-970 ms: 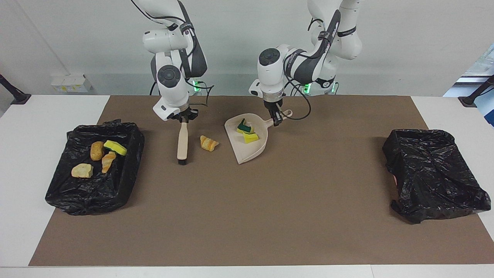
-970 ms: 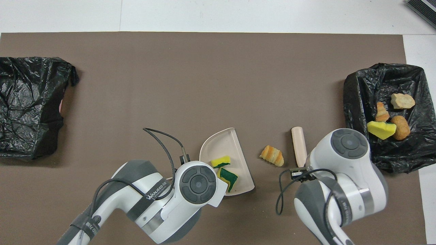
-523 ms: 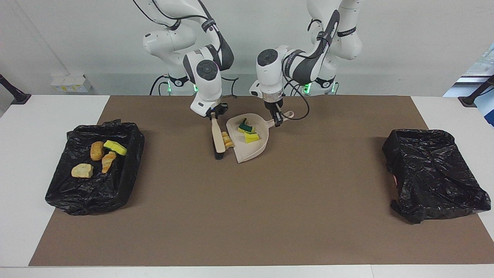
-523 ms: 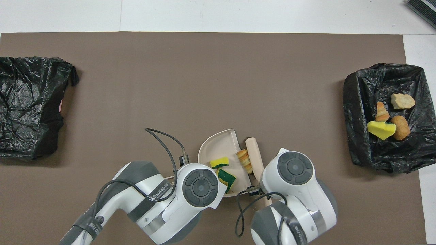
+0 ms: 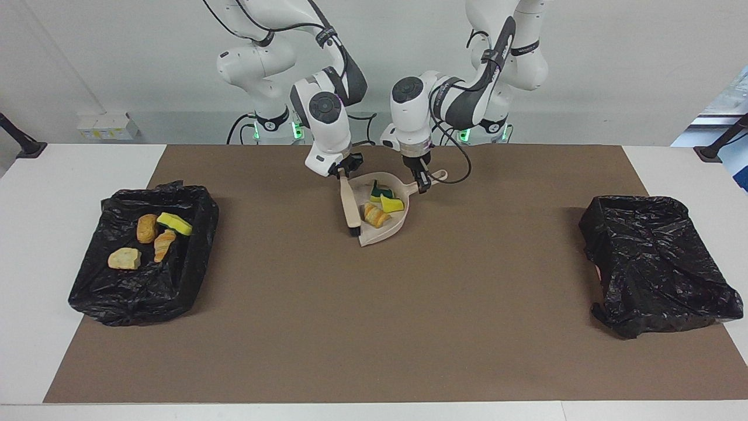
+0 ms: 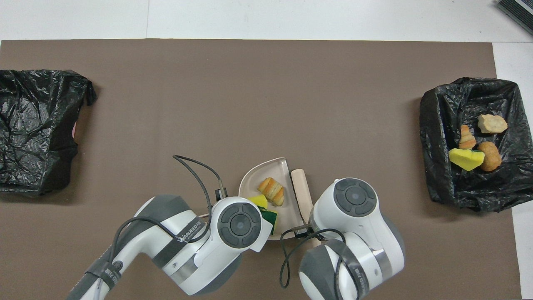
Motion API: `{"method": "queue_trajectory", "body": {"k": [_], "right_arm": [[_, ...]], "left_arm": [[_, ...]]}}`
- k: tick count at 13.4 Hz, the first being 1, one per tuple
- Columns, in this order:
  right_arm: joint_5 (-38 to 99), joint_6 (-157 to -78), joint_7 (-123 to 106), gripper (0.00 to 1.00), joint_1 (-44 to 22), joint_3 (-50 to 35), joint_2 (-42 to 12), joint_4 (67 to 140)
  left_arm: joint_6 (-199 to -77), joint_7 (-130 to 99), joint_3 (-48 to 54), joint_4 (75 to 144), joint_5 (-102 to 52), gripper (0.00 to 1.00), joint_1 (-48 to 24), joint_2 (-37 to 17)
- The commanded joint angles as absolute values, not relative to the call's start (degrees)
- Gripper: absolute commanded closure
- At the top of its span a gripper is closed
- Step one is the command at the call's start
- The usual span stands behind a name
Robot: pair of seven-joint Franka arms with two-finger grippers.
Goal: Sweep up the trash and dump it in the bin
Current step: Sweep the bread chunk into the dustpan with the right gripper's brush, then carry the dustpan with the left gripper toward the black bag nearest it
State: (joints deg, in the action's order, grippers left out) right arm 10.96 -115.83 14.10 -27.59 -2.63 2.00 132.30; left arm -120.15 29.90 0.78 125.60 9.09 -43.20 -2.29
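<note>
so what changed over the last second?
Right gripper swept the brush toward the left arm's end, pushing the bread piece off the mat into the dustpan beside the sponges. Left gripper kept holding the dustpan handle; both bins unchanged.

Both arms low, jaws closed

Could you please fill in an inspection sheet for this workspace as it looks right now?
Surface: brown mat on a white table.
Job's things: three trash pieces in the dustpan: a bread-like lump and two sponge chunks; four more pieces in the bin at the right arm's end.
Clutter: second black-lined bin, nothing seen inside.
Grippers: left gripper shut on the dustpan handle; right gripper shut on the brush.
Cables: loops at both wrists.
Surroundings: white wall.
</note>
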Motion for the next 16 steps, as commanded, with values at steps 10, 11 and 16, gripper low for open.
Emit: {"method": "queue_trajectory", "body": {"k": [10,11,16], "right_arm": [[6.5,-112.31,23.79,1.0,-29.6,-4.22,3.43,125.69],[6.59,-113.89,26.69,1.0,-31.97,-4.22,2.64,125.25],[11.07,-119.07,37.33,1.0,-41.2,-4.92,-4.64,122.52]], "left_arm": [[-114.8,58.33,0.26,120.95,10.28,1.0,-21.3,7.03],[-113.92,60.8,0.26,119.2,10.28,1.0,-18.05,7.03],[-111.45,63.36,0.18,109.19,9.76,1.0,-2.57,3.1]]}}
